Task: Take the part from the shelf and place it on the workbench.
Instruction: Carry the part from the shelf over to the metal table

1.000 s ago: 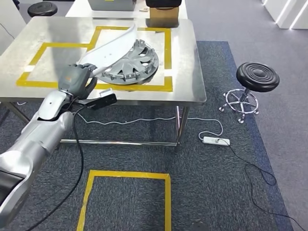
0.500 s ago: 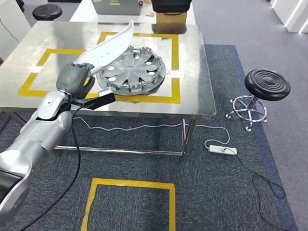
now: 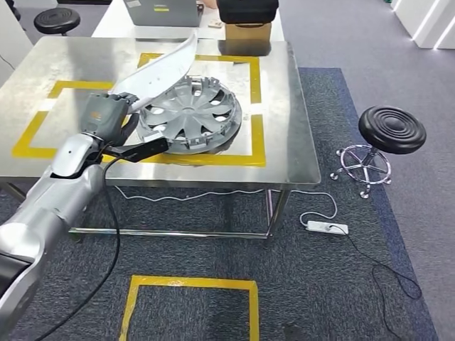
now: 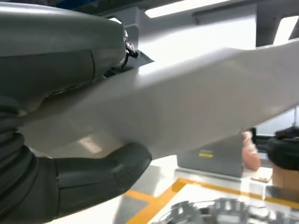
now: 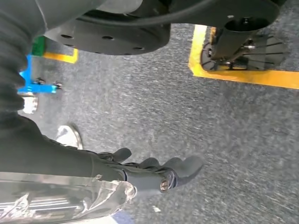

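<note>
- Left hand (image 3: 107, 114) clenched on the near end of the white part (image 3: 161, 69), thumb (image 4: 105, 175) under it and fingers over the top in the left wrist view.
- White part held above the workbench (image 3: 289, 121), slanting up over the near-left rim of the grey hubcap (image 3: 190, 115), not yet set down.
- Hubcap lying flat inside the yellow tape square (image 3: 257, 106) on the workbench.
- Right hand (image 5: 155, 172) hanging over the carpet, open and empty, fingers loosely extended.
- Likely risk: lowering here could land the part on the hubcap, leaving it tilted and prone to slide.
- Likely risk: a grip at one end gives leverage, so the far tip may swing or droop.
</note>
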Available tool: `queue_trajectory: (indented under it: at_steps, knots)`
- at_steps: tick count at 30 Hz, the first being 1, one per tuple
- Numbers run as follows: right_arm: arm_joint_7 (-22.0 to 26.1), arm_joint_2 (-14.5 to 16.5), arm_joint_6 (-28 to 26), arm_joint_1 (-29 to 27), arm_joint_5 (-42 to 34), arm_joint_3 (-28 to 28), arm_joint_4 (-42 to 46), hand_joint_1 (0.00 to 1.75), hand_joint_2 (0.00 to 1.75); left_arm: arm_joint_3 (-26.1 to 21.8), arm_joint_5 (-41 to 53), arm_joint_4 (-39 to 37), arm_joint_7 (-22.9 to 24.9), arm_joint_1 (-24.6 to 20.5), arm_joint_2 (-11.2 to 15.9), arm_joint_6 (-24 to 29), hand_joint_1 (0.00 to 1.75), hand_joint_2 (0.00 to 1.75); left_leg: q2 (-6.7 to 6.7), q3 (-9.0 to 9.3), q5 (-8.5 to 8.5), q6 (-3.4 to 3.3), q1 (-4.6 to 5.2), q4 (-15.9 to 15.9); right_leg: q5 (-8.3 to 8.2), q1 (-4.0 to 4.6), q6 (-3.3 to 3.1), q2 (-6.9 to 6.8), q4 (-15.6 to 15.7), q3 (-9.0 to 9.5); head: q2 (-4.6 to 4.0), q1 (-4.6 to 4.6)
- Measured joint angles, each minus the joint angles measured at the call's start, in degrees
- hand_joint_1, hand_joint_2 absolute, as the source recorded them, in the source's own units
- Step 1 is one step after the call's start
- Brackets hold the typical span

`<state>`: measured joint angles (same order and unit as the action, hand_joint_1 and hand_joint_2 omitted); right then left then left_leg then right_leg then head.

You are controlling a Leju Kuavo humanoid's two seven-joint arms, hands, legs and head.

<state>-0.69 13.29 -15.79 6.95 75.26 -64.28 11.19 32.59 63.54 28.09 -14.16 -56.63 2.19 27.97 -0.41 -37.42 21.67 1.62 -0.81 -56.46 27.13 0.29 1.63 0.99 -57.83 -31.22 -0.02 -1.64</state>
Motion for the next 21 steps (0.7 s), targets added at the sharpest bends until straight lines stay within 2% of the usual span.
queue_trajectory:
  at_steps: [2, 3, 4, 6, 7, 8, 9, 10, 12, 13, 14, 17, 18, 19, 21]
  knots:
    - [-0.1, 0.0, 0.0, -0.1, 0.0, 0.0, 0.0, 0.0, 1.75, 0.0, 0.0, 0.0, 0.0, 0.1, 0.1, 0.0, 1.75, 1.75, -0.11, 0.45, 0.16, -0.96, -0.03, -0.2, 0.54, -0.05, 0.56, -0.19, -0.5, 0.05, 0.0, 0.11]
    - [-0.1, 0.0, 0.0, -0.1, 0.1, 0.0, 0.0, 0.0, 1.75, -0.1, 0.0, 0.0, 0.0, 0.0, 0.1, 0.0, 1.75, 1.75, -0.13, 0.82, 0.39, -1.34, -0.02, -0.2, 1.04, -0.09, 0.78, -0.31, -2.1, -0.8, 0.0, 0.2]
    - [0.0, 0.0, 0.0, 0.0, 0.0, 0.0, 0.0, 0.0, 1.75, -0.1, 0.0, 0.0, 0.0, -0.1, 0.2, 0.0, 1.75, 1.75, -0.17, 1.22, 0.64, -1.63, 0.02, -0.2, 1.77, -0.12, 0.97, -0.44, -5.0, -2.5, 0.0, 0.29]
    - [0.1, 0.0, 0.0, 0.3, 0.0, 0.0, 0.0, 0.0, 1.75, -0.1, 0.0, 0.0, 0.0, 0.0, 0.2, 0.0, 1.75, 1.75, -0.22, 2.03, 1.43, -2.01, 0.23, -0.2, 4.01, -0.12, 1.17, -0.55, -13.0, -7.62, 0.0, 0.46]
    - [0.2, 0.0, 0.0, 0.5, 0.0, 0.0, 0.0, 0.0, 1.75, 0.0, 0.0, 0.0, 0.0, 0.2, 0.2, 0.0, 1.75, 1.75, -0.23, 2.52, 1.9, -2.09, 0.36, -0.2, 4.97, -0.11, 1.17, -0.56, -15.8, -9.92, 0.0, 0.5]
    - [0.3, 0.0, 0.0, 0.6, 0.0, 0.0, 0.0, 0.0, 1.75, 0.0, 0.0, 0.0, -0.1, 0.3, 0.2, 0.0, 1.75, 1.75, -0.23, 3.12, 2.4, -2.14, 0.48, -0.2, 5.25, -0.08, 1.08, -0.56, -16.9, -11.38, 0.0, 0.53]
    - [0.3, 0.0, 0.0, 0.8, 0.0, 0.0, 0.0, 0.0, 1.75, 0.0, 0.0, 0.0, -0.1, 0.4, 0.2, 0.0, 1.75, 1.75, -0.24, 3.85, 2.95, -2.16, 0.6, -0.2, 4.41, -0.05, 0.9, -0.56, -16.0, -11.81, 0.0, 0.55]
    - [0.2, 0.0, 0.0, 0.7, 0.0, 0.0, 0.0, 0.0, 1.75, 0.0, 0.0, 0.0, -0.1, 0.5, 0.2, 0.0, 1.75, 1.75, -0.25, 4.69, 3.55, -2.15, 0.7, -0.2, 2.34, 0.02, 0.62, -0.56, -13.2, -11.31, 0.0, 0.57]
    - [0.2, 0.0, 0.0, 0.5, 0.0, 0.0, 0.0, 0.0, 1.75, 0.0, 0.0, 0.0, -0.1, 0.4, 0.1, 0.0, 1.75, 1.75, -0.32, 6.21, 4.76, -1.96, 0.86, -0.1, -3.69, 0.29, -0.19, -0.58, -5.3, -9.33, 0.0, 0.61]
    - [0.2, 0.0, 0.0, 0.4, 0.0, 0.0, 0.0, 0.0, 1.75, 0.0, 0.0, 0.0, -0.1, 0.3, 0.1, 0.0, 1.75, 1.75, -0.39, 6.67, 5.29, -1.73, 0.92, -0.1, -5.63, 0.48, -0.52, -0.61, -2.3, -8.43, 0.0, 0.6]
    - [0.2, 0.0, 0.0, 0.4, 0.0, 0.0, 0.0, 0.0, 1.75, 0.0, 0.0, 0.0, -0.1, 0.3, 0.2, 0.0, 1.75, 1.75, -0.45, 7.01, 5.63, -1.44, 0.95, -0.1, -6.63, 0.64, -0.85, -0.62, -0.5, -7.94, 0.0, 0.58]
    - [0.2, 0.0, 0.0, 0.5, 0.1, 0.0, 0.0, 0.0, 1.75, 0.0, 0.0, 0.0, -0.1, 0.2, 0.2, 0.0, 1.75, 1.75, -0.47, 7.7, 6.17, -0.51, 0.92, -0.4, -6.25, 0.69, -1.65, -0.62, 0.5, -6.71, 0.0, 0.47]
    - [0.2, 0.0, -0.1, 0.5, 0.1, 0.0, 0.0, 0.0, 1.75, 0.0, 0.0, 0.1, -0.1, 0.0, 0.2, 0.0, 1.75, 1.75, -0.42, 7.18, 6.46, -0.24, 0.89, -1.7, -6.1, 0.59, -1.9, -0.62, 0.6, -6.18, 0.0, 0.35]
    - [0.1, 0.0, -0.1, 0.5, 0.1, 0.0, 0.0, 0.0, 1.75, 0.0, 0.0, 0.1, -0.1, -0.1, 0.2, 0.0, 1.75, 1.75, -0.37, 5.91, 7.09, 0.04, 0.85, -4.1, -5.96, 0.47, -2.09, -0.63, 0.7, -5.67, 0.0, 0.29]
    - [0.1, 0.0, -0.1, 0.5, 0.1, 0.0, 0.0, 0.0, 1.75, 0.0, 0.0, 0.1, -0.1, -0.1, 0.2, 0.0, 1.75, 1.75, -0.31, 1.4, 9.45, 0.49, 0.77, -11.1, -5.36, 0.39, -2.4, -0.63, 0.7, -5.0, 0.0, 0.13]
